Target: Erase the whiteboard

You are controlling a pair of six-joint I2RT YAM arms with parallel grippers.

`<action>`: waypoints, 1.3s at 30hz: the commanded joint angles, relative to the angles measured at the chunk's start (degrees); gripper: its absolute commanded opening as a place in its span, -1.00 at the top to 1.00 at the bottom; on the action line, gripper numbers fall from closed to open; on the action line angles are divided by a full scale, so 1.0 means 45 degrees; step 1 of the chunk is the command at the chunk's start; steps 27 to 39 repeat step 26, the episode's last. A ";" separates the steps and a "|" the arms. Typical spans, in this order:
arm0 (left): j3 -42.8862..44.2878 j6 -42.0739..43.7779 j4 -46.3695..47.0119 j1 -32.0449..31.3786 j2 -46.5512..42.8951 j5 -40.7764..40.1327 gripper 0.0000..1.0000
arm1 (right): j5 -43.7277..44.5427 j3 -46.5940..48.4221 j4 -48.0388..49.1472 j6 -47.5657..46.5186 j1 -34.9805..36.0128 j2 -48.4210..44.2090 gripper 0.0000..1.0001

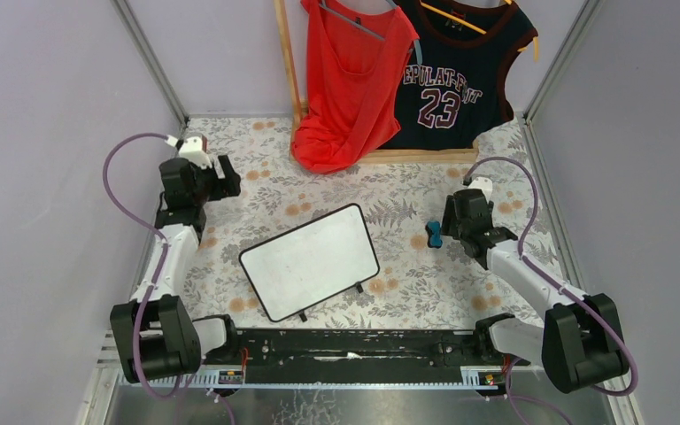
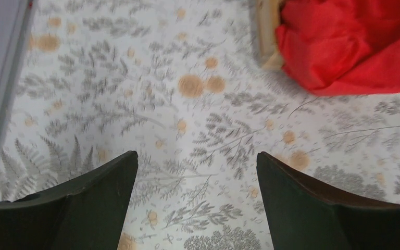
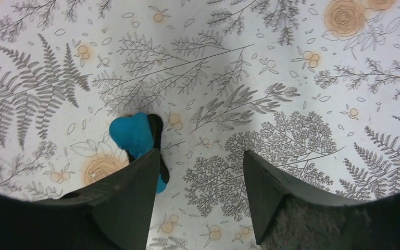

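Whiteboard [image 1: 310, 261]: wiped blank, lying askew at mid surface [image 1: 407, 283], toward the near edge.
Left pincer [image 2: 195, 156] spread over bare surface; right pincer [image 3: 200, 153] spread, blue eraser [image 3: 133, 134] beside one finger.

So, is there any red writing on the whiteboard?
No, in the top view the whiteboard shows a plain white face with no red marks.
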 commanded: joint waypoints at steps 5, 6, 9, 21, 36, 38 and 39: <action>-0.2761 -0.1080 0.5135 0.0015 0.0517 -0.1742 -0.64 | 0.1129 -0.1346 0.3334 -0.0085 -0.0045 -0.0871 -0.39; -0.2983 -0.1160 0.5425 0.0015 0.0665 -0.1793 -0.64 | 0.1162 -0.1409 0.3481 0.0021 -0.0046 -0.0856 -0.39; -0.3820 -0.1456 0.6692 0.0010 0.0994 -0.1738 -0.64 | 0.1529 -0.1668 0.3971 0.0308 -0.0037 -0.0772 -0.40; -0.5668 -0.1138 0.9219 -0.0005 0.1492 -0.1191 -0.64 | 0.3303 -0.1947 0.5051 0.0446 -0.0047 -0.0593 -0.36; -0.6326 -0.1023 1.0175 -0.0007 0.1940 -0.0761 -0.64 | 0.3443 -0.2273 0.5404 0.0410 -0.0035 -0.0695 -0.34; -0.6326 -0.1023 1.0175 -0.0007 0.1940 -0.0761 -0.64 | 0.3443 -0.2273 0.5404 0.0410 -0.0035 -0.0695 -0.34; -0.6326 -0.1023 1.0175 -0.0007 0.1940 -0.0761 -0.64 | 0.3443 -0.2273 0.5404 0.0410 -0.0035 -0.0695 -0.34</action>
